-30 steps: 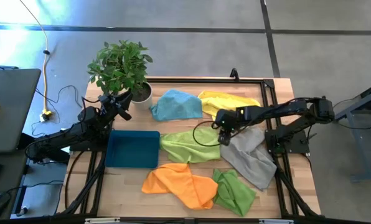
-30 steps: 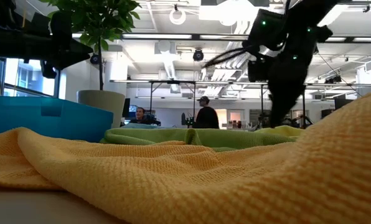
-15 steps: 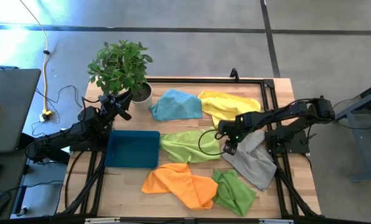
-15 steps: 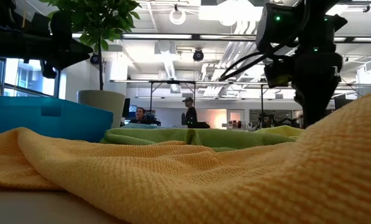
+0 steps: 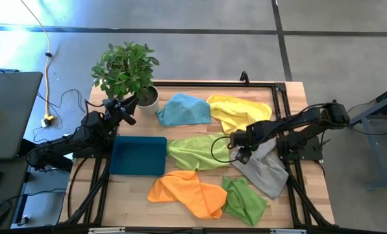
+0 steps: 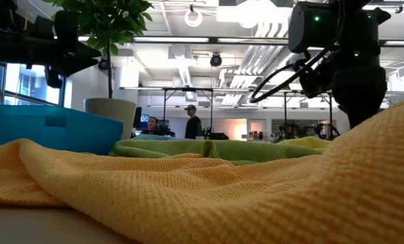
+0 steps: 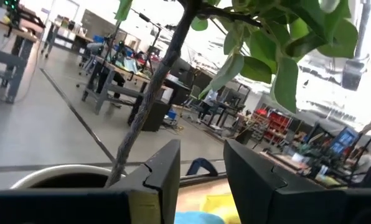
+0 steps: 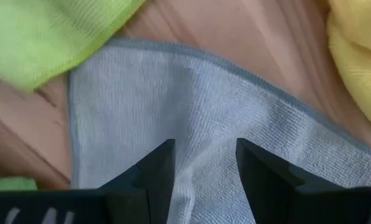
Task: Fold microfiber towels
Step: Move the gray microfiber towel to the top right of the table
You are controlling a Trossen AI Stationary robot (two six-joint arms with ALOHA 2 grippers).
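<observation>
— What sits around you, starting from the left?

— My left gripper hangs by the potted plant at the table's far left corner, fingers parted with nothing between them; the plant's stem and leaves fill the view past them. Just beside it lies the dark teal tray. Behind the tray's right end rests the light blue towel, and in front of it the orange towel, which heaps up close to the low camera.

— And the middle?

— A lime green towel lies crumpled right of the tray, touching the orange one. A second lime green towel sits at the near edge, against the orange towel's right side.

— Where is your working pincer?

— My right gripper hovers over the far-left corner of the grey towel, its fingers spread, pinching nothing. The grey cloth lies flat on the wooden table. The yellow towel crowds it from behind, and the middle lime green one reaches its corner on the left.

— Anything beyond?

— People stand far off in the room.
</observation>
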